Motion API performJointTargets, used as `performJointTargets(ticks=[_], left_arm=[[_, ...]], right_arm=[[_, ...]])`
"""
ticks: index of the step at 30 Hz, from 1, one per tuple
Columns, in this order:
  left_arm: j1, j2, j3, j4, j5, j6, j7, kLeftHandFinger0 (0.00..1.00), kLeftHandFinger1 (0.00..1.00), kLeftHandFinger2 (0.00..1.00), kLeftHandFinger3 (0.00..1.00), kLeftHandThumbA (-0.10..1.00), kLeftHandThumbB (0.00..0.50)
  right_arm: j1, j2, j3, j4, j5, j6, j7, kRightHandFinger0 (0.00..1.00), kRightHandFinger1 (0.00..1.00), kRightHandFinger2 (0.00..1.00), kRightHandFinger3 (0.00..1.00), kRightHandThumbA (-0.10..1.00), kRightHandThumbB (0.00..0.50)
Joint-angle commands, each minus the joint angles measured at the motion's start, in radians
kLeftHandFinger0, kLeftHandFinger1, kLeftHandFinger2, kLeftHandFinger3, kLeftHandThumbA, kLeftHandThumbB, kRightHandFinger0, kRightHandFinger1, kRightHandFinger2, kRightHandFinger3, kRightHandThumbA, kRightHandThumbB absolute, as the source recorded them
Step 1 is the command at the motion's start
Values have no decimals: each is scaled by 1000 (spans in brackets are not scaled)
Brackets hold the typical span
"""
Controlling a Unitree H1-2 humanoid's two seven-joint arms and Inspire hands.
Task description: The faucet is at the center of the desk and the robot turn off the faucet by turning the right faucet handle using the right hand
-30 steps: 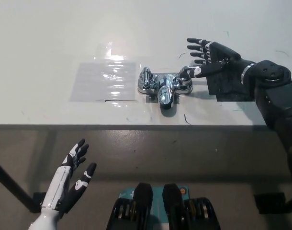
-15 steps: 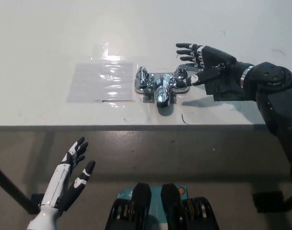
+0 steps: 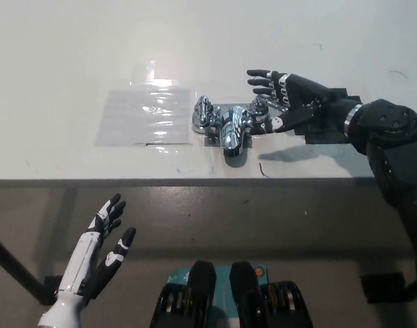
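A chrome faucet [image 3: 229,126] stands at the middle of the white desk [image 3: 72,61], its spout pointing toward the front edge. A chrome handle sits on each side of the spout, the left handle [image 3: 204,112] and the right handle [image 3: 259,112]. My black right hand [image 3: 284,99] reaches in from the right, open with fingers spread. Its fingertips touch or nearly touch the right handle and partly hide it. My white left hand [image 3: 102,246] rests open below the desk's front edge at the lower left.
A clear plastic sheet [image 3: 143,115] lies flat on the desk left of the faucet. A dark patch [image 3: 325,126] lies on the desk under my right forearm. The desk's front edge runs across the picture at mid height.
My right hand has moved left, its thumb going from over the right handle to the handle's front side. The view shifted slightly, and the left hand has stayed where it was.
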Motion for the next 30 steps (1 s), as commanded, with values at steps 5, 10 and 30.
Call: performJointTargets(ticks=[5, 10, 30], left_arm=[[-16, 13, 6, -16, -5, -3, -5, 1000, 1000, 1000, 1000, 820, 146], [-17, 12, 11, -18, -4, -2, 0, 1000, 1000, 1000, 1000, 818, 148], [-29, 19, 11, -25, 0, 10, -5, 1000, 1000, 1000, 1000, 817, 123]], right_arm=[[24, 151, -87, -108, 68, 11, -147, 1000, 1000, 1000, 1000, 1000, 372], [80, 282, -154, -211, 39, -43, -389, 1000, 1000, 1000, 1000, 1000, 382], [170, 538, -144, -557, -253, 108, -963, 1000, 1000, 1000, 1000, 1000, 167]])
